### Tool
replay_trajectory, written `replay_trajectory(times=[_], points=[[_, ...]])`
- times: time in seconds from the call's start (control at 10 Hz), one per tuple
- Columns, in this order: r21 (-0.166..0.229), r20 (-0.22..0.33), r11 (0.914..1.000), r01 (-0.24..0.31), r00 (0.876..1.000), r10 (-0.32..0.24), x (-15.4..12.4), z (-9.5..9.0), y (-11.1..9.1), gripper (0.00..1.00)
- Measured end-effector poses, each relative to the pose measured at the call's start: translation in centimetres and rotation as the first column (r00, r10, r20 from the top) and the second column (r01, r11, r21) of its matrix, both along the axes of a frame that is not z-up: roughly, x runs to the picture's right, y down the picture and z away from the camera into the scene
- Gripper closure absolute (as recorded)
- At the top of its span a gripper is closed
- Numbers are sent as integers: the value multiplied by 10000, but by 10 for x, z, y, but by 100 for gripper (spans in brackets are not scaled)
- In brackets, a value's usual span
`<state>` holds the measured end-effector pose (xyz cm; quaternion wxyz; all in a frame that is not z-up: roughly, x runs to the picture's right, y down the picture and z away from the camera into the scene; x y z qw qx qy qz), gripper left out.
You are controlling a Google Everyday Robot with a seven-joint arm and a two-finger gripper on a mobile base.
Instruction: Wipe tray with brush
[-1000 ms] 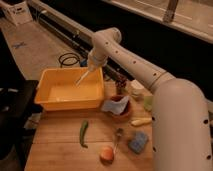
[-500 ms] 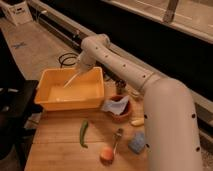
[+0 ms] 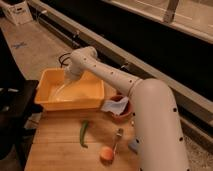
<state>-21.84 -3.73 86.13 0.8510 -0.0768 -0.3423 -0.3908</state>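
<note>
The yellow tray (image 3: 75, 103) sits at the back left of the wooden table. My gripper (image 3: 69, 76) hangs over the tray's left half, at the end of the white arm that reaches in from the lower right. It is shut on the brush (image 3: 61, 90), whose slender white handle slants down and to the left. The brush's lower end rests near the tray's floor by the left wall. Its head cannot be made out.
A brown bowl (image 3: 120, 114) with a pale cloth in it stands just right of the tray. On the wooden table (image 3: 55, 150) lie a green pepper (image 3: 83, 133), a silver fork (image 3: 118, 138) and an orange round thing (image 3: 106, 153). A black cable coils behind the tray.
The arm has swung left. The gripper and brush have moved from the tray's right back corner across to its left half, and the brush's tip now points lower and further left.
</note>
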Motion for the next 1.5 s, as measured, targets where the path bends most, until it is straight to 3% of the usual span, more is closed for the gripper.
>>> replay_trajectory(times=[0.2,0.7,0.8,1.0,1.2,1.5], points=[[-187,-95,9992,-341,9994,339,1,9,8,87],[-206,-132,9991,-374,9992,371,2,11,7,87],[-346,-204,9975,-613,9980,606,4,18,8,87],[-753,-219,9901,-1188,9928,1175,6,40,16,87],[-1384,-314,9723,-1882,9821,1857,14,70,35,87],[-1811,-771,9593,-2164,9756,2056,24,81,50,87]])
